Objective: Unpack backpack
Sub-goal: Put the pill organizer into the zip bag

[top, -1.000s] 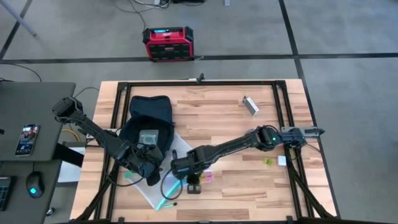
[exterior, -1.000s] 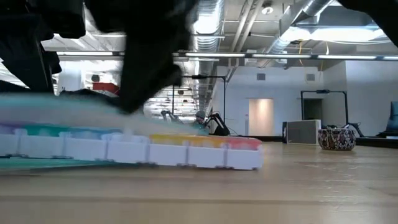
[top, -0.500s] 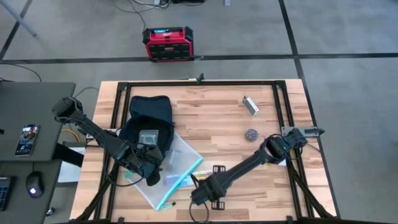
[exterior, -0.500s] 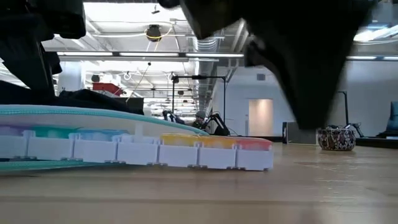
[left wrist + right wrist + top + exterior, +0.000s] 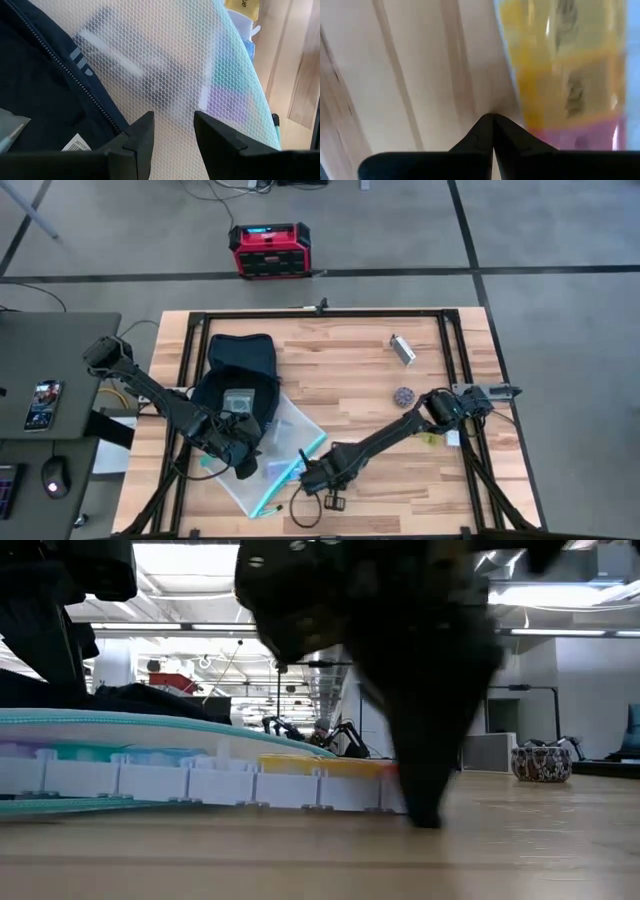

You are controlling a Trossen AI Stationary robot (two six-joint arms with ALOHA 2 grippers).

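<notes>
Counter: the pale wooden plank counter [image 5: 340,370] with its black frame fills the middle of the high view.
Backpack: the soft dark navy-teal fabric backpack [image 5: 240,365] lies at the counter's left, centre-left in the high view, its mouth open toward the lower edge, a grey flat item showing inside.
Mesh pouch: a white see-through mesh pouch with a teal zip edge [image 5: 283,442] lies just below the backpack's mouth, lower left of centre in the high view, partly under the backpack's rim.
Pill box: a long pill organiser with white, yellow and pink compartments [image 5: 215,780] lies at the left and centre of the low view, under the pouch's teal edge.
My left jaws [image 5: 172,135]: set apart, over the mesh beside the backpack's zip edge; in the high view they sit lower left [image 5: 232,448].
My right jaws [image 5: 492,120]: tips pressed together, clamped on nothing, down at the bare wood next to the yellow and pink compartments; bottom centre in the high view [image 5: 310,478].
Red-black box [image 5: 271,249]: on the floor, upper left of centre.
Small silver bar [image 5: 403,349]: upper right part of the counter.
</notes>
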